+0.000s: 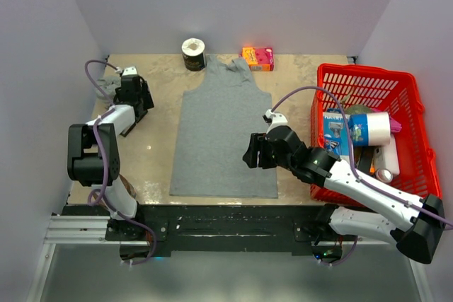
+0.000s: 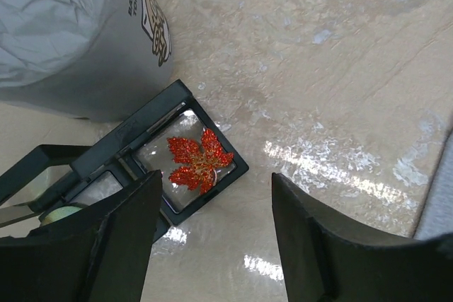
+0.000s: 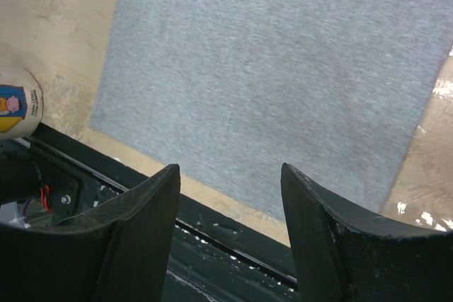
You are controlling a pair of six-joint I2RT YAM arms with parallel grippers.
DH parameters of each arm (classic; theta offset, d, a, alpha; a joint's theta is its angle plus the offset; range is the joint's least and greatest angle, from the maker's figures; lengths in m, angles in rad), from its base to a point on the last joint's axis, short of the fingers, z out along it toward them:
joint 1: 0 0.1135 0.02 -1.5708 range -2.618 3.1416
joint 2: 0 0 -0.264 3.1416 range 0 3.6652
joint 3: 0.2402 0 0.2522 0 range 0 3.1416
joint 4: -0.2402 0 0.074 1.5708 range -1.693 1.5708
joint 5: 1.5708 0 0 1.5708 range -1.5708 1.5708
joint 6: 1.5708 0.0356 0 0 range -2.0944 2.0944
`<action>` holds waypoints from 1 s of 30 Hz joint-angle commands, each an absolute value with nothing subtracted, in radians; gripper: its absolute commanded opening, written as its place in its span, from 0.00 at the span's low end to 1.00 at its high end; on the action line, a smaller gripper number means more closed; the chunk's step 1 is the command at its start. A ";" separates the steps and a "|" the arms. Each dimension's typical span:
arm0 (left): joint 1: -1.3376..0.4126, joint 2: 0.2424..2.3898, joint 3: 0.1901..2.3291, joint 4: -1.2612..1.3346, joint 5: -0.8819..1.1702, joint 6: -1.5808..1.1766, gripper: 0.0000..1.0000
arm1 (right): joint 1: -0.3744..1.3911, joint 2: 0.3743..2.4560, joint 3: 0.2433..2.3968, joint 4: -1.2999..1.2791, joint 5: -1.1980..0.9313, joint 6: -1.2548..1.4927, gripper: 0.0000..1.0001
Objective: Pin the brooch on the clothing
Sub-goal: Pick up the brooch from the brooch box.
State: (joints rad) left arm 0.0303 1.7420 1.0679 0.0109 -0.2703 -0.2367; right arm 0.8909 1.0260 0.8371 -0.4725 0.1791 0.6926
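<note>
- Jaws apart on the left gripper (image 2: pixel 214 183), nothing between them. It hung right over the small orange-red glittery leaf-shaped brooch (image 2: pixel 199 163).
- The risk, as I read it, was that the brooch lay flat inside a shallow black-framed open case (image 2: pixel 238 168). A finger could land on that raised rim and clamp the frame instead of the pin.
- The glossy beige stone-patterned table (image 1: pixel 159 104) looked slick, so a nudge could send the case skating rather than yield a grip.
- A crumpled grey printed pouch (image 2: pixel 71 33) sat just beside the case and could crowd the left finger.
- Case and brooch were by the table's left edge towards the far corner, well apart from the plain grey sleeveless knit tank top (image 1: pixel 223 132). A thin pinch could drop the brooch on the way across.
- The right gripper (image 3: pixel 230 175), jaws apart and empty, hovered over the top's hem at the near edge.
- The brooch sparkled red to orange, with pointed lobes and gold veins. Its pin fastening could not be seen.
</note>
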 commanded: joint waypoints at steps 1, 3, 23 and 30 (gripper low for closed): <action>0.044 1.753 1.081 0.080 -0.296 -0.264 0.67 | 0.891 1.009 0.827 -0.437 0.166 0.707 0.62; 0.044 1.767 1.081 0.081 -0.302 -0.261 0.67 | 0.891 1.011 0.825 -0.434 0.161 0.706 0.63; 0.094 1.897 1.121 0.081 -0.233 -0.250 0.59 | 0.891 1.023 0.822 -0.428 0.143 0.722 0.63; 0.098 1.945 1.155 0.077 -0.177 -0.239 0.58 | 0.891 1.026 0.819 -0.428 0.141 0.729 0.63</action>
State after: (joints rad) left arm 0.0860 1.9102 1.1160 0.0521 -0.2192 -0.2466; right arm 0.8909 1.0264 0.8261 -0.4553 0.1520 0.7143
